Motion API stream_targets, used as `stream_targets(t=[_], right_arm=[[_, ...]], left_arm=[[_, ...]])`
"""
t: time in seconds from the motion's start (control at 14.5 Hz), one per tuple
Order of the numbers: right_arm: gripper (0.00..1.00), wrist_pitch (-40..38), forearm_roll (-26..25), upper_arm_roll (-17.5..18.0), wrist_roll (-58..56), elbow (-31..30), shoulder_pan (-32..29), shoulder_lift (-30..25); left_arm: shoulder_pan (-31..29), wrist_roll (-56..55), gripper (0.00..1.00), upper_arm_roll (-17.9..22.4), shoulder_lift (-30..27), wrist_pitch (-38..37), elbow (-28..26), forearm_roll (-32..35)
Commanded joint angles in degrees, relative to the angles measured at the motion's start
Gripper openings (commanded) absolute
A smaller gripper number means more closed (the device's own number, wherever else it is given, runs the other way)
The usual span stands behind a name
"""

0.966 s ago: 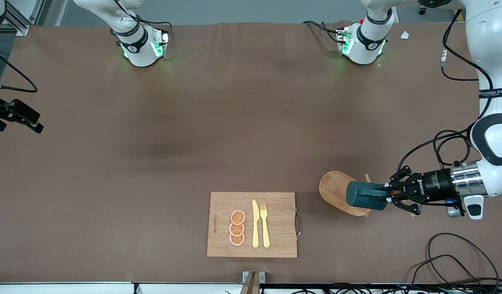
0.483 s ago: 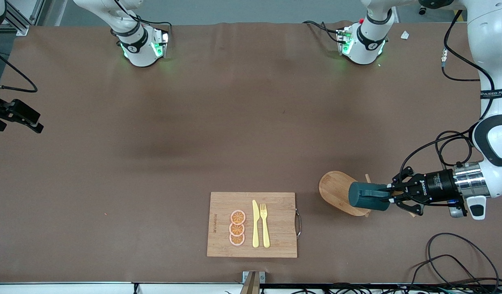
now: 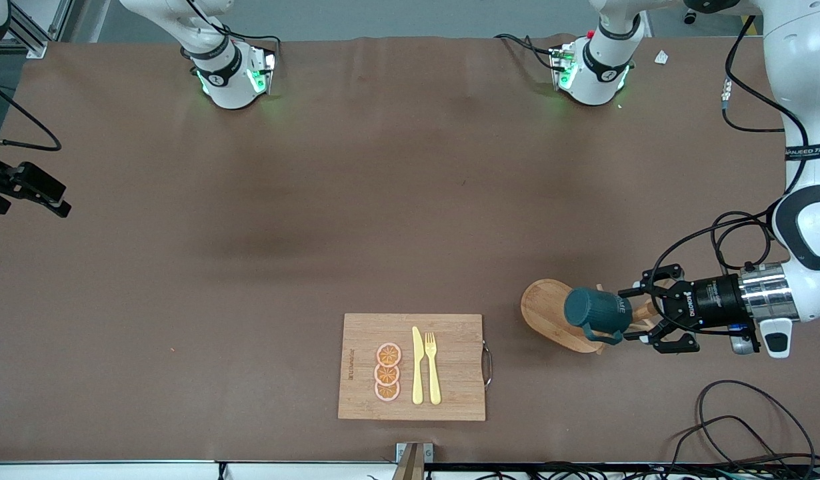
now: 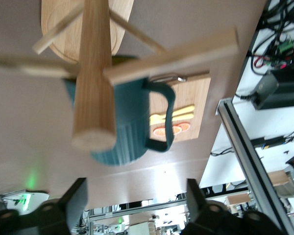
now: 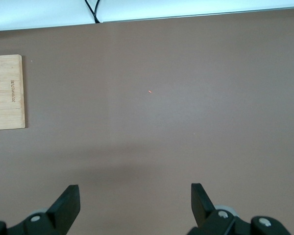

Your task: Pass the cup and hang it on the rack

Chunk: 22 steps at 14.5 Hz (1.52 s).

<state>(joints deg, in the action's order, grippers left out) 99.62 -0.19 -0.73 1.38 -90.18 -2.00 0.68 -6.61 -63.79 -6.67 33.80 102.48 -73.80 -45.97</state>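
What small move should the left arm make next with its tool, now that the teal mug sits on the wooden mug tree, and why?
Probably draw the left tool straight back from the light wooden mug tree. Its fingers are open and off the dark teal ribbed mug, whose open mouth is over a peg, so the mug seems to hang unaided. The right tool waits, open, over bare table.

Rack (image 3: 557,313) post hidden by cup (image 3: 593,310); lettering unreadable.

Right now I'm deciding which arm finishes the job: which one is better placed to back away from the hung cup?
Left. Its hand is open right beside the cup, which hangs with its mouth over a peg of the rack. The right hand waits open over bare table.
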Motion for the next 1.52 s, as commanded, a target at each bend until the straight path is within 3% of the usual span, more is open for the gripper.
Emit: stream_targets(t=[0.0, 0.21, 0.48, 0.69, 0.83, 0.97, 1.03, 1.45], right_arm=[[1.00, -0.5, 0.7, 0.5, -0.9, 0.4, -0.7, 0.1], [1.00, -0.5, 0.7, 0.5, -0.9, 0.4, -0.7, 0.1], [1.00, -0.5, 0.7, 0.6, -0.9, 0.4, -0.8, 0.0], [1.00, -0.5, 0.7, 0.6, -0.9, 0.5, -0.8, 0.0], [1.00, -0.6, 0.7, 0.6, -0.9, 0.4, -0.8, 0.0], [1.00, -0.6, 0.7, 0.6, -0.9, 0.4, -0.9, 0.0], [1.00, -0.6, 0.7, 0.6, -0.9, 0.4, -0.9, 0.0], [1.00, -0.7, 0.7, 0.6, -0.9, 0.4, -0.9, -0.1]], left_arm=[[0.5, 0.4, 1.00, -0.7, -5.5, -1.7, -0.6, 3.3], [1.3, 2.8, 1.00, -4.9, -8.9, -1.7, -0.4, 13.3], [0.6, 15.5, 1.00, -12.4, -14.3, -3.8, -0.6, 37.9], [0.5, 28.5, 1.00, -13.5, -18.0, -8.9, -0.6, 50.6], [1.5, 38.3, 1.00, -12.0, -20.9, -12.2, -0.8, 51.5], [5.7, 45.9, 1.00, -4.0, -26.8, -13.1, -6.1, 51.4], [6.8, 48.8, 1.00, -1.9, -29.5, -13.1, -9.1, 51.0], [6.6, 58.8, 1.00, 2.4, -41.3, -14.6, -22.3, 45.4]])
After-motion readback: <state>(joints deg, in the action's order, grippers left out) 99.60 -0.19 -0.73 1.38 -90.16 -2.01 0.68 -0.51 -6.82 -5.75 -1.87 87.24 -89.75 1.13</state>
